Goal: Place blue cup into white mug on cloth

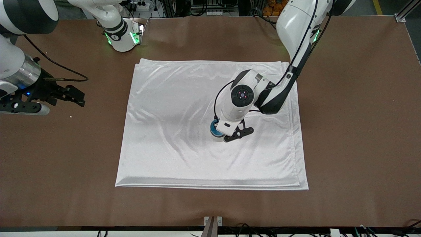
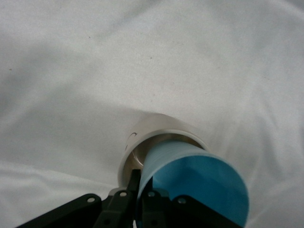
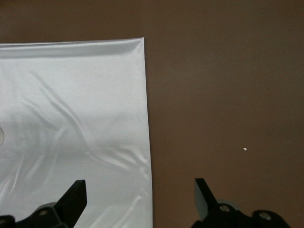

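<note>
The white mug [image 2: 147, 130] stands on the white cloth [image 1: 171, 131], a little toward the left arm's end of its middle. The blue cup [image 2: 190, 175] is tilted, with its lower end inside the mug's mouth. My left gripper [image 2: 142, 183] is shut on the cup's wall, one finger outside and one inside. In the front view the left gripper [image 1: 221, 129] covers most of the blue cup [image 1: 214, 129] and the mug [image 1: 217, 137]. My right gripper [image 1: 79, 97] is open and empty over bare table at the right arm's end and waits there.
The cloth [image 2: 95, 71] lies flat with light wrinkles on the brown table [image 1: 355, 131]. In the right wrist view the open right gripper [image 3: 140, 190] hangs over the cloth's edge [image 3: 142, 118] and the bare table [image 3: 228, 95]. A white crumb [image 3: 244, 149] lies there.
</note>
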Robot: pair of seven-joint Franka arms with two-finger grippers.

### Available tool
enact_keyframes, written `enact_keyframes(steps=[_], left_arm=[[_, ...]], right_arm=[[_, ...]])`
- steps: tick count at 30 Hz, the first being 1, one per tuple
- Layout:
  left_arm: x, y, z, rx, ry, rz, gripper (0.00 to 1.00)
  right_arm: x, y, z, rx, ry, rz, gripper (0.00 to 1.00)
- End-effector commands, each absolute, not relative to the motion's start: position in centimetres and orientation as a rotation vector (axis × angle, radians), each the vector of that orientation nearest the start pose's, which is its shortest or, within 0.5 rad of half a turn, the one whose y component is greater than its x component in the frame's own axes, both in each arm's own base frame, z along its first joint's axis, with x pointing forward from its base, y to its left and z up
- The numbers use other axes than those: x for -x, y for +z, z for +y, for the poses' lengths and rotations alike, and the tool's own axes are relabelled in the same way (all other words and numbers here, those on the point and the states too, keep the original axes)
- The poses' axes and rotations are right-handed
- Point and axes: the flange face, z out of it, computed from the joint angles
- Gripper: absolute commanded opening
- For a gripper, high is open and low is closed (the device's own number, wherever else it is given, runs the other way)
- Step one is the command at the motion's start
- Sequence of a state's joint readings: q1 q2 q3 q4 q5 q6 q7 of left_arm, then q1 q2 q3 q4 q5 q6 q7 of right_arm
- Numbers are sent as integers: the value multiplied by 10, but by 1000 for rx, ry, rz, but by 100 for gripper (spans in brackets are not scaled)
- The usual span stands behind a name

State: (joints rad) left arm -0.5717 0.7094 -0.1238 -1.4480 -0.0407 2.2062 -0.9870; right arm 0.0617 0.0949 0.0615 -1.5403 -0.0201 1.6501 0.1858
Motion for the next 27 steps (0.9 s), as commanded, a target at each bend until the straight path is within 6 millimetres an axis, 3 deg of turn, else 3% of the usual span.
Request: enact_keyframes(steps=[1,11,13,16,18,20,27], left_arm=[[-566,264,-461,3202,73,-586,0],[-567,257,-459,3202,73,-599,2],[-569,257,-457,3201,75,-608,20],[-570,257,-457,3201,74,-608,69],[-570,258,-457,3204,72,-599,89],[-569,258,-457,3205,72,-594,99],[-571,268,-456,3215,56,-599,100]], right_arm=[[-572,588,48,3156,-40,113,100],[-573,566,27,3157,-49,120,100],[-574,565,21,3154,-56,135,100],[-574,565,20,3154,-61,139,100],[-575,564,20,3154,-65,139,100],[-575,563,20,3152,-82,139,100],[-573,569,20,3152,-102,139,100]])
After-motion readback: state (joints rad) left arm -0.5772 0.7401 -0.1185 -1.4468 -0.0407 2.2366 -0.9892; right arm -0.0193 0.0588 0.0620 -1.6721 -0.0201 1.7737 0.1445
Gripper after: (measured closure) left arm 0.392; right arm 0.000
